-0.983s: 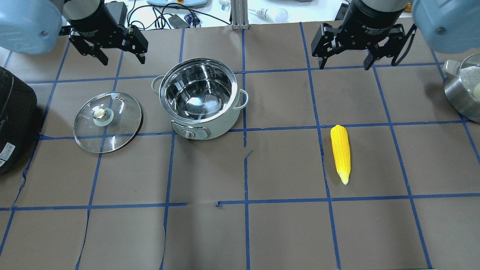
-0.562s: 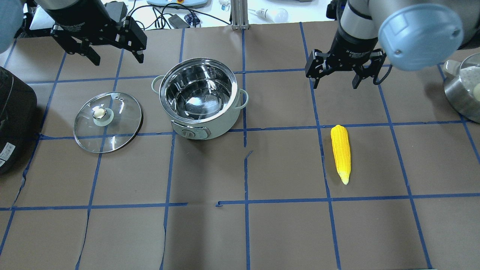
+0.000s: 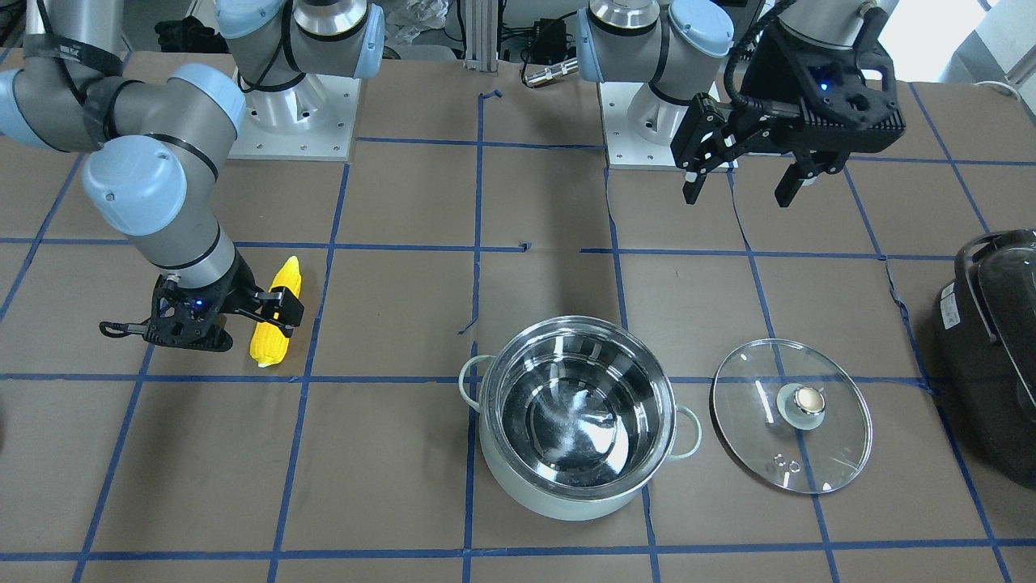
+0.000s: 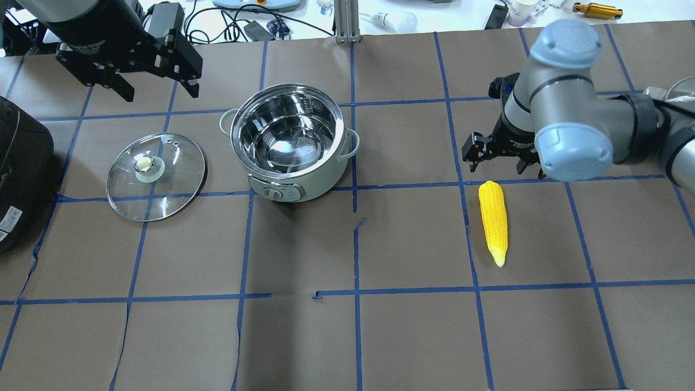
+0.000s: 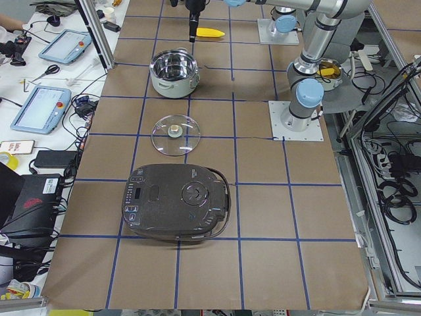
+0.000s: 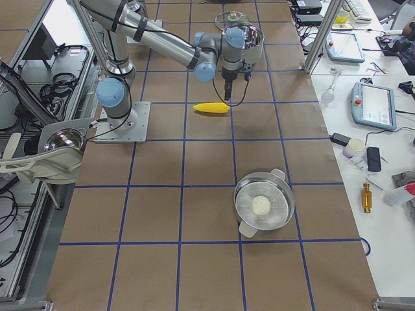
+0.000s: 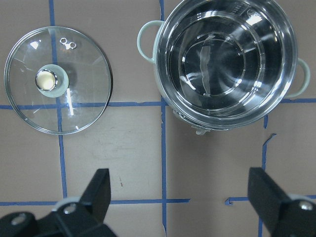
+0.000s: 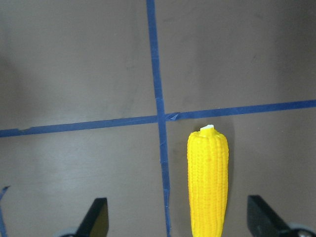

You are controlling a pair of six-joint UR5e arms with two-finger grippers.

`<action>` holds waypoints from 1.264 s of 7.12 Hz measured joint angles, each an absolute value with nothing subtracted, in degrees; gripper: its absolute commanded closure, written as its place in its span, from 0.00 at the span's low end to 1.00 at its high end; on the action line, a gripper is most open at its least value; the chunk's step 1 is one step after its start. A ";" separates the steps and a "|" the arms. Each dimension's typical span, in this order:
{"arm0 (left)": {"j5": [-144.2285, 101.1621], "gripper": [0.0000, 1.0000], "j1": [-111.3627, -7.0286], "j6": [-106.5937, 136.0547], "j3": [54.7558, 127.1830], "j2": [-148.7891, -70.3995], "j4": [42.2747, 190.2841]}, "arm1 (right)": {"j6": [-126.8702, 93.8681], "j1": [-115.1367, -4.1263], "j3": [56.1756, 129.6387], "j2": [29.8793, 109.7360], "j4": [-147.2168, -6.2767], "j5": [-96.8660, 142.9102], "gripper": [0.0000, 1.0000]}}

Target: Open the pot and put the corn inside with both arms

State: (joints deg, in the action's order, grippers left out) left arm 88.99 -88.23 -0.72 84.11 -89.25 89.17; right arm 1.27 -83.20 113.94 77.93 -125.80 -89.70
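The mint-green pot stands open, its steel inside bare, and also shows in the front view and the left wrist view. Its glass lid lies flat on the table beside it, on the pot's left in the overhead view. The yellow corn lies on the table on the right side. My right gripper is open and low over the corn's thick end. My left gripper is open, empty and raised behind the lid.
A large black appliance sits at the table's left edge, close to the lid. A steel steamer pot with a white round thing in it stands at the far right end. Blue tape lines cross the brown table cover.
My right gripper has come down and forward to just behind the corn's thick end. My left gripper has risen a little. Both stay open; pot, lid and corn have not moved.
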 measured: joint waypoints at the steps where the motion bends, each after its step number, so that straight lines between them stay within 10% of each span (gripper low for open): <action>1: 89.00 0.00 -88.00 -0.71 84.30 -89.24 88.96 | 1.92 -82.49 116.68 76.77 -128.79 -89.76 0.00; 4: 88.97 0.00 -87.84 -0.86 84.56 -89.21 88.88 | 2.29 -82.19 120.11 75.22 -129.75 -90.02 0.20; 6: 88.97 0.00 -87.88 -0.88 84.81 -89.15 88.94 | 2.32 -82.18 121.26 74.95 -129.94 -89.78 0.51; 7: 88.95 0.00 -87.88 -0.88 84.86 -89.14 88.94 | 2.35 -82.18 121.46 74.83 -129.95 -89.89 0.87; 9: 88.95 0.00 -87.86 -0.84 84.90 -89.12 89.00 | 2.33 -82.18 121.36 74.82 -129.91 -89.99 1.00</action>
